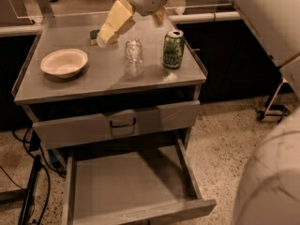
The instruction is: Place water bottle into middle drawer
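The water bottle (134, 57), clear and ribbed, stands upright on the grey cabinet top (93, 81), left of a green can (173, 49). My gripper (132, 28) hangs just above and behind the bottle, not touching it. Its cream fingers (115, 25) are spread apart and hold nothing. The middle drawer (126, 184) is pulled out wide below, a bare grey metal tray with low walls.
A white bowl (64, 62) sits on the left of the top, and a green-yellow sponge (94, 35) at the back. The upper drawer with a black handle (123, 123) stands slightly out. Cables (28, 191) lie on the floor at left. The robot's white body (272, 172) fills the right.
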`<state>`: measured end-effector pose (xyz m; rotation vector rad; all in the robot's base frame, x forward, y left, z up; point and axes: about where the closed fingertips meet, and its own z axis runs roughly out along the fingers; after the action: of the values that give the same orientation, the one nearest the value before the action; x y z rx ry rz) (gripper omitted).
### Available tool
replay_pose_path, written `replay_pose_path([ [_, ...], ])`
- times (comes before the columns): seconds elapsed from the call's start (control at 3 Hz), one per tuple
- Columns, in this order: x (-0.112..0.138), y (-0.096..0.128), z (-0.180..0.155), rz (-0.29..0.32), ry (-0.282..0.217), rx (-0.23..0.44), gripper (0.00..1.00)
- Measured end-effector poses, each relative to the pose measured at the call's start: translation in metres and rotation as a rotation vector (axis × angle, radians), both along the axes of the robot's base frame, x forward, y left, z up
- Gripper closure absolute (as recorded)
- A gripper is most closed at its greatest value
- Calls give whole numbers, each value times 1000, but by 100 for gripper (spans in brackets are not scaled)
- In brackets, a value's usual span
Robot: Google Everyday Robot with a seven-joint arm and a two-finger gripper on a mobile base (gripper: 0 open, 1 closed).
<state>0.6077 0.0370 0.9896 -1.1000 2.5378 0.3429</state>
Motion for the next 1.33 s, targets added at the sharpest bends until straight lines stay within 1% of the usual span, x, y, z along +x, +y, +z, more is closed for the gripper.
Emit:
replay_pose_path([
  [0.67,31,11,-10,-5,-3,-28,0],
  [1.0,49,17,-24,-14,8,-54,0],
  [1.33,61,18,-31,-25,12,-63,0],
])
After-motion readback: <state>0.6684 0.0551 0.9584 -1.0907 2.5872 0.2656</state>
